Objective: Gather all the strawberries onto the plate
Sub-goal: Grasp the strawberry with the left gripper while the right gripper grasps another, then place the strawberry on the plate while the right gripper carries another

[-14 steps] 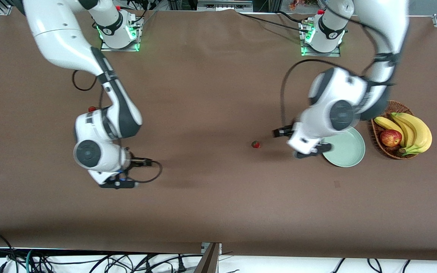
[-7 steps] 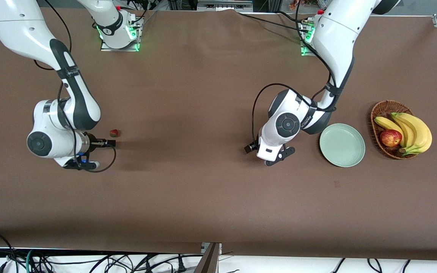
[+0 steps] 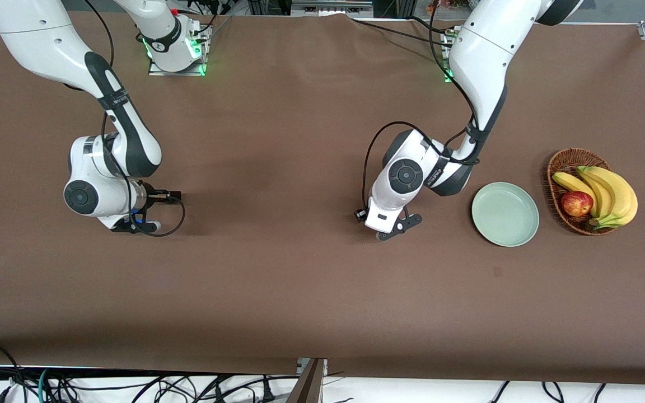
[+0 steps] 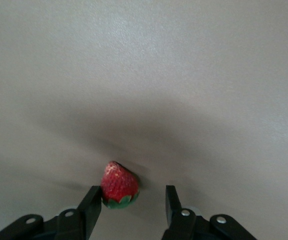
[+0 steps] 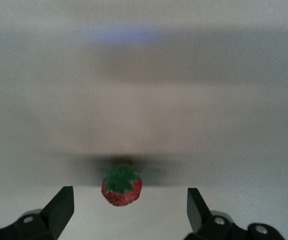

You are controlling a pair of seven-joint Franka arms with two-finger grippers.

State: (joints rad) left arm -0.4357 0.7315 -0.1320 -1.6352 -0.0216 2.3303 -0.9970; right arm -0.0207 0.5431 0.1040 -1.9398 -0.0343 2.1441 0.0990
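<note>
Two strawberries show only in the wrist views; in the front view the arms' hands hide them. One strawberry [image 4: 120, 186] lies on the brown table between the fingers of my left gripper [image 4: 132, 195]. It touches one finger, and the other finger stands apart from it. My left gripper [image 3: 392, 226] is low over the table's middle, beside the empty pale green plate [image 3: 505, 214]. The other strawberry [image 5: 122, 185] lies between the wide-open fingers of my right gripper [image 5: 129, 196], untouched. My right gripper [image 3: 135, 224] is low near the right arm's end.
A wicker basket [image 3: 566, 162] with bananas [image 3: 608, 193] and a red apple [image 3: 576, 203] stands beside the plate, toward the left arm's end. Cables [image 3: 367, 168] loop from both wrists. Brown cloth covers the whole table.
My left arm has swung from over the plate to the strawberry at the table's middle, and its jaws have narrowed. My right arm has shifted and now covers the strawberry seen beside it earlier.
</note>
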